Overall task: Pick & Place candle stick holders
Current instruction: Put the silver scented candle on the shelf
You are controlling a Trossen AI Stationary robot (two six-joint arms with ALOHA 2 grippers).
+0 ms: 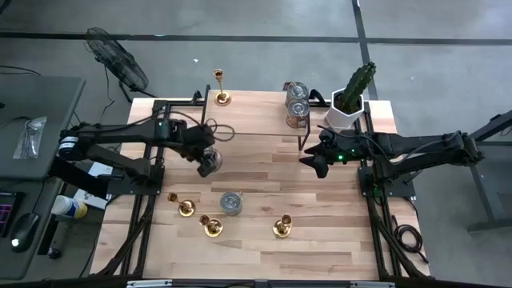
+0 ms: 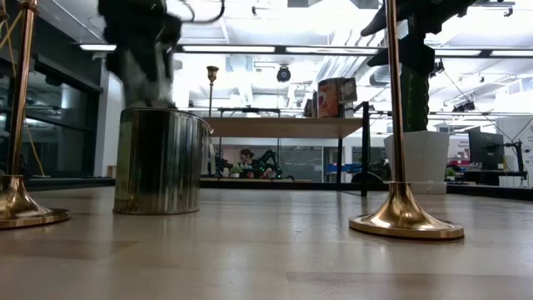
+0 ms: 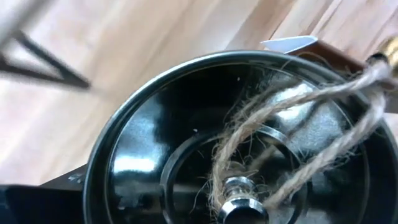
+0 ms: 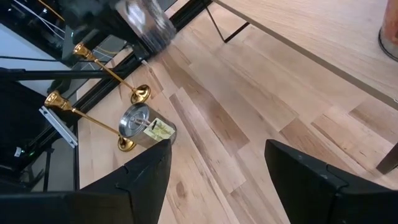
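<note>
Three gold candle stick holders stand on their round bases near the table's front [image 1: 186,208] [image 1: 211,226] [image 1: 282,227]. A fourth [image 1: 220,88] stands on the raised shelf at the back. My left gripper [image 1: 206,160] is left of the table's middle, shut on a silver tin can [image 3: 249,137] with a knob and twine on its lid. My right gripper [image 4: 217,180] is open and empty right of the middle [image 1: 314,162]. Two holders [image 4: 106,68] [image 4: 87,118] also show in the right wrist view. My left gripper holds the tin can [image 1: 211,163] lifted clear of the table; the can also shows in the right wrist view [image 4: 146,22]. The left wrist view looks straight onto the can's lid [image 3: 155,124], and the fingers' places of contact are hidden.
A second tin can [image 1: 230,202] with a label stands among the front holders. Two more cans [image 1: 296,104] stand on the raised shelf. A cactus in a white pot [image 1: 350,104] is at the back right. Bare wood lies between the arms.
</note>
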